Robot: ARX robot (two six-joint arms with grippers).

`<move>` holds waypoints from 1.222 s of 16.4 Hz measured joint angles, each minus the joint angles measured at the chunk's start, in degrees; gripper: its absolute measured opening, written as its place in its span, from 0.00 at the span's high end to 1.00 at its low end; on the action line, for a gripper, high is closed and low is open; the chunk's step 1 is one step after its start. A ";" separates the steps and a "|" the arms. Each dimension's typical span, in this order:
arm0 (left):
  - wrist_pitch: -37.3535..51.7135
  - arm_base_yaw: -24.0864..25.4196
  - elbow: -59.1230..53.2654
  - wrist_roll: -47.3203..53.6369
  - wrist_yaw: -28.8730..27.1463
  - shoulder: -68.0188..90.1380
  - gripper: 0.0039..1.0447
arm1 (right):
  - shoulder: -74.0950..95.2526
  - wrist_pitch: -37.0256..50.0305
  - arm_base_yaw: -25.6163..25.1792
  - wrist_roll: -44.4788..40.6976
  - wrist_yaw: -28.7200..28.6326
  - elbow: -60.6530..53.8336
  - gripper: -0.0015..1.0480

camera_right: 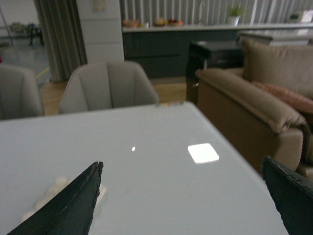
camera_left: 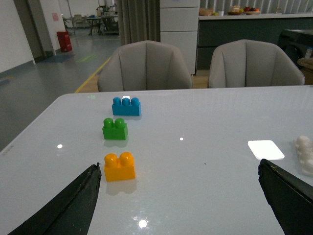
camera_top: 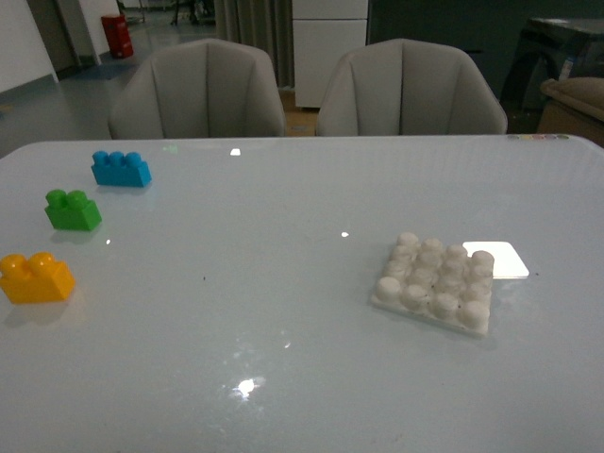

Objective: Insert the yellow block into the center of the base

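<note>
The yellow block (camera_top: 36, 277), two round studs upward, sits at the surface's (camera_top: 283, 377) nine o'clock, its long axis running nine-to-three. The white base (camera_top: 434, 283) lies well apart toward three. The left claw (camera_left: 178, 169) and right claw (camera_right: 182, 164) gape wide, released.

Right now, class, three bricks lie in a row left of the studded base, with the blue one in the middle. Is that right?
Not quite: the green brick is in the middle, between the yellow block and the blue brick, as the front view shows. The row does lie left of the base.
</note>
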 joint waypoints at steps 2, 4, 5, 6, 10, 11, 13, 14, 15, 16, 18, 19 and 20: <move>0.02 0.00 0.00 0.00 -0.02 0.00 0.06 | 19.91 15.87 -3.93 0.07 -2.47 9.70 0.06; 0.00 0.00 0.00 0.00 0.00 0.00 0.06 | 41.72 17.07 -0.63 0.28 -2.32 22.64 0.06; 0.02 0.00 0.00 0.00 -0.02 0.00 0.06 | 49.88 13.59 1.05 0.59 -2.32 28.30 0.06; 0.02 0.00 0.00 0.00 -0.02 0.00 0.06 | 58.90 8.68 3.06 0.70 -3.02 35.19 0.06; 0.00 0.00 0.00 0.00 -0.02 0.00 0.06 | 82.82 -4.46 8.68 1.97 -2.05 51.21 0.06; 0.02 0.00 0.00 0.00 0.00 0.00 0.06 | 87.06 -6.80 10.23 3.15 -2.03 52.30 0.06; 0.00 0.00 0.00 0.00 -0.02 0.00 0.06 | 93.24 -10.29 12.72 6.05 -2.97 53.40 0.06; 0.02 0.00 0.00 0.00 -0.02 0.00 0.06 | 95.32 -11.34 13.42 7.96 -3.87 54.58 0.06; 0.02 0.00 0.00 0.00 0.00 0.00 0.06 | 96.87 -11.93 13.97 9.97 -4.70 56.06 0.06; 0.00 0.00 0.00 0.00 0.00 0.00 0.06 | 98.01 -12.02 14.14 11.45 -4.96 57.40 0.06; 0.00 0.00 0.00 0.00 -0.02 0.00 0.06 | 100.32 -12.52 14.43 12.74 -5.07 58.99 0.06; 0.02 0.00 0.00 0.00 0.00 0.00 0.06 | 101.55 -12.90 14.40 13.05 -4.98 59.80 0.06; 0.00 0.00 0.00 0.00 -0.02 0.00 0.06 | 102.33 -13.44 14.40 13.42 -5.20 60.46 0.06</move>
